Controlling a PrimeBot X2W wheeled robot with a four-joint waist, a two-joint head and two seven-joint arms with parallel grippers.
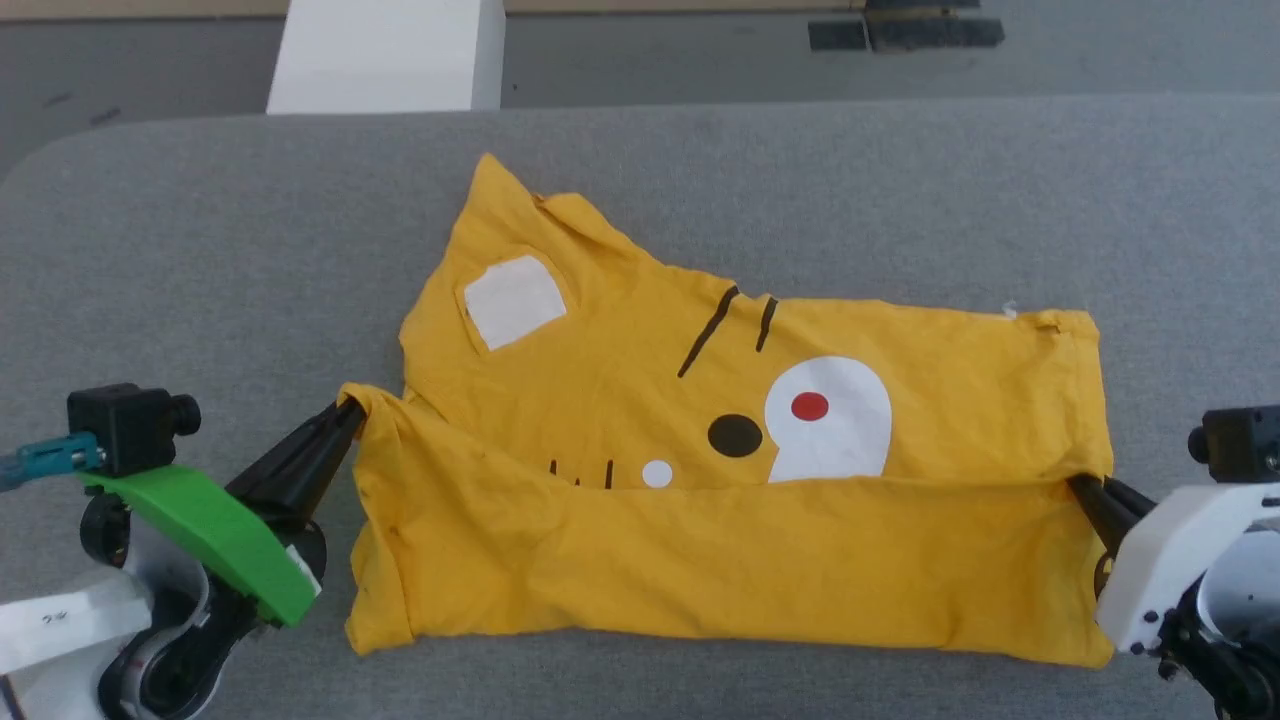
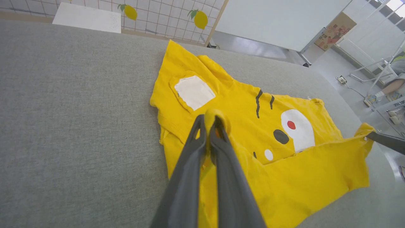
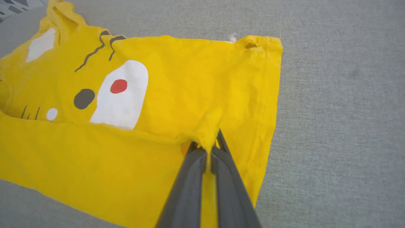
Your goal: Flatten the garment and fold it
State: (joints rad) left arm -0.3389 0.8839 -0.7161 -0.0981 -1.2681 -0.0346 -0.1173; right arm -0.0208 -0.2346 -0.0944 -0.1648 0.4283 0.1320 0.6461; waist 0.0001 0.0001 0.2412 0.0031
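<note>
The garment (image 1: 700, 440), a mustard-yellow T-shirt with a cartoon face, lies across the grey table (image 1: 200, 250), its near edge lifted and folded over the lower part of the print. My left gripper (image 1: 352, 410) is shut on the fold's left corner; in the left wrist view that gripper (image 2: 209, 122) pinches a bunch of the garment (image 2: 300, 177). At the fold's right end my right gripper (image 1: 1078, 487) is shut on the cloth too. The right wrist view has the right gripper (image 3: 207, 142) clamping the garment (image 3: 177, 82) near its side hem.
A white block (image 1: 390, 55) stands beyond the table's far edge on the grey floor. In the left wrist view a tiled wall with lemon stickers (image 2: 199, 19) is at the top left to centre and a person's leg (image 2: 389, 87) is far off to the right. Bare table surrounds the shirt.
</note>
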